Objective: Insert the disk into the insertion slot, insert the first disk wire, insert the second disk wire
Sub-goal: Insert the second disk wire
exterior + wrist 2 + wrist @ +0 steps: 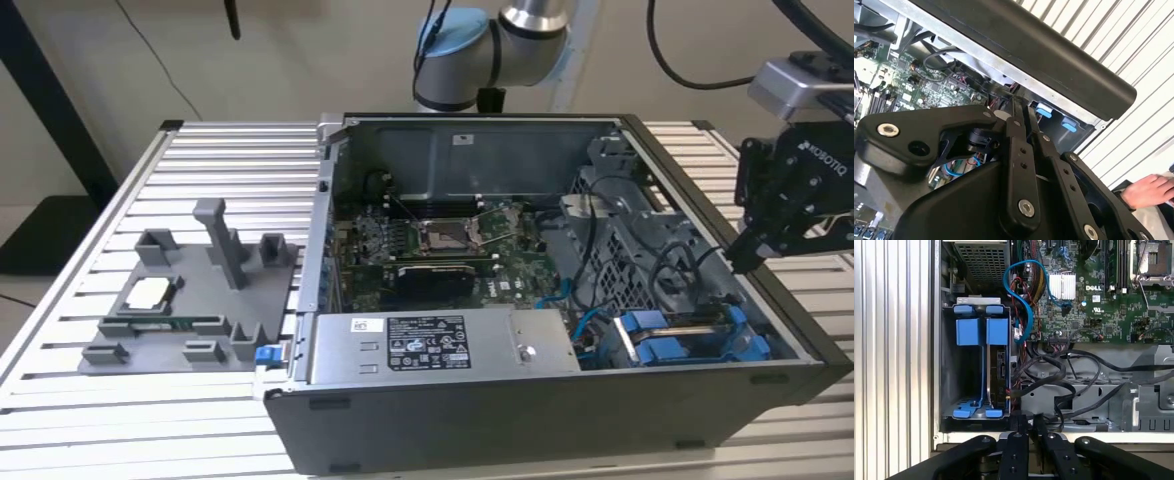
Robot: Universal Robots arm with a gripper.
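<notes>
1. We are seeing the disk (pixel 1000 375) standing on edge inside the insertion slot (pixel 949 380), in the bay nearer the motherboard (pixel 1094 305), with its blue carrier tabs showing at both ends. In the exterior view the slot (pixel 681 335) is sitting at the case corner on the exterior view's right, beside the power-supply box (pixel 427 345).
2. We are finding the gripper (pixel 1026 416) hovering just outside the case wall beside the slot, its two fingers (pixel 1015 150) nearly closed with something thin between them.
3. We are judging the disk to be a dense, rigid, moderately heavy block. Its smooth metal faces are likely to slip, and its electronics would dislike knocks. The blue plastic carrier is offering the safer hold, at its end tabs rather than on the bare faces.
4. We are judging the wires differently: the blue cable (pixel 1021 295) and the black leads (pixel 1064 385) are looking light and springy, best held at the stiff plug, not the cord. Whether any plug is seated in the disk we cannot tell.
5. A person's hand (pixel 1149 191) is resting near the arm, over the slatted table (pixel 1144 55).
</notes>
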